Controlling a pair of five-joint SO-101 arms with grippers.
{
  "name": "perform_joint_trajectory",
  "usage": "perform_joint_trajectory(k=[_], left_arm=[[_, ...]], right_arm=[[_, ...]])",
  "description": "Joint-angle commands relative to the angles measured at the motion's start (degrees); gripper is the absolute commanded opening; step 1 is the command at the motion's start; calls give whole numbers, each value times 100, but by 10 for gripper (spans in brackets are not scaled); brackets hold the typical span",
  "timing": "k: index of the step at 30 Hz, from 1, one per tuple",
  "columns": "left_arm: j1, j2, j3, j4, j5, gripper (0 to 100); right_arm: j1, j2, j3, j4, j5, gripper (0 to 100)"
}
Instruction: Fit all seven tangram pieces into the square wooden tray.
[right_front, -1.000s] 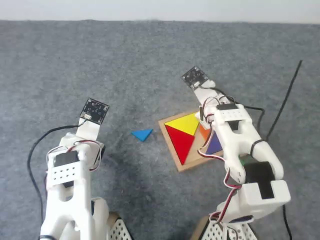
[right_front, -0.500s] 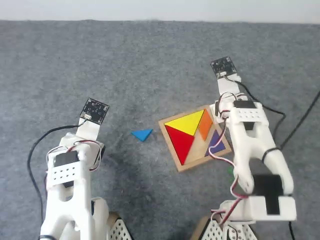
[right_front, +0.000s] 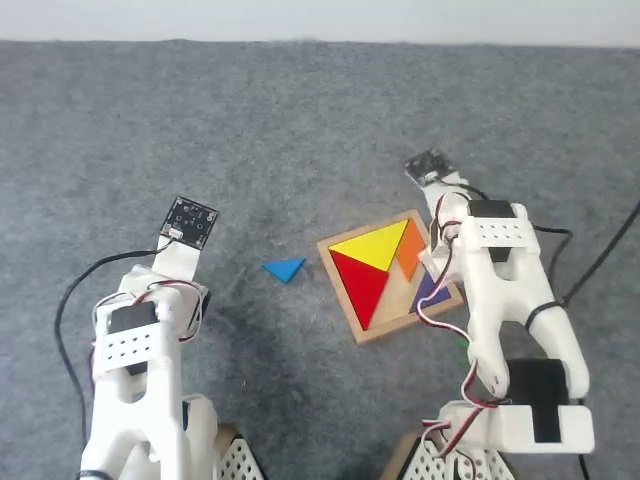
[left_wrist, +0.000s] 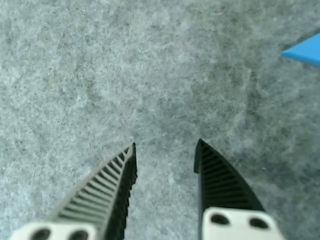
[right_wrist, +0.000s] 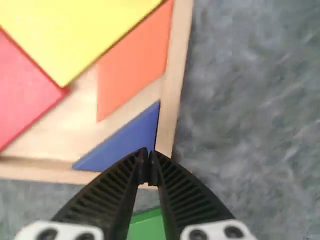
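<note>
Tray (right_front: 344, 293): a square wooden frame on the grey carpet, turned corner-wise to the arms. It is the fixed target, so everything else is placed from it.
Inside the tray: a yellow triangle (right_front: 372, 245) and a red triangle (right_front: 360, 283) lie edge to edge and fill the half away from the right arm. An orange piece (right_wrist: 132, 70) sits against the yellow one. A dark blue piece (right_wrist: 120, 145) lies along the rim nearest the right arm.
Still open in the tray: a patch of bare wood (right_wrist: 65, 135) between the red, orange and dark blue pieces, judged to be room for what remains.
Outside the tray: a light blue triangle (right_front: 285, 269) lies flat on the carpet, near the tray on the left arm's side. A green piece (right_wrist: 145, 225) lies just off the rim by the dark blue piece.
Right gripper (right_wrist: 148, 160): fingers pressed together with nothing between them, tips over the rim beside the dark blue piece. This is likely a closed point for nudging. Whether it touches cannot be told.
Left gripper (left_wrist: 165, 150): fingers spread and empty over bare carpet, well apart from the tray and short of the light blue triangle.
Progress: four pieces seated, so the job is judged a little past half.
</note>
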Motion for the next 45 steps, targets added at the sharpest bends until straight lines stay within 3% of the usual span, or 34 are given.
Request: perform_joint_trajectory(k=[1, 9, 25, 37, 41, 45], left_arm=[[-35, -26, -13, -70, -62, 178], [-35, -26, -13, -70, -62, 178], [-35, -26, -13, -79, -62, 178], [-35, -26, -4, -70, -202, 178], [-35, -26, -4, -70, -202, 178], [-35, -26, -4, -79, -211, 178]], right_arm=[[-356, -330, 176, -22, 378, 16], [-532, 505, 352, -1068, 422, 19], [-857, 743, -53, -1552, 422, 17], [259, -673, -141, -892, 422, 17], [259, -971, -26, -831, 404, 17], [-207, -813, 123, -1270, 369, 20]])
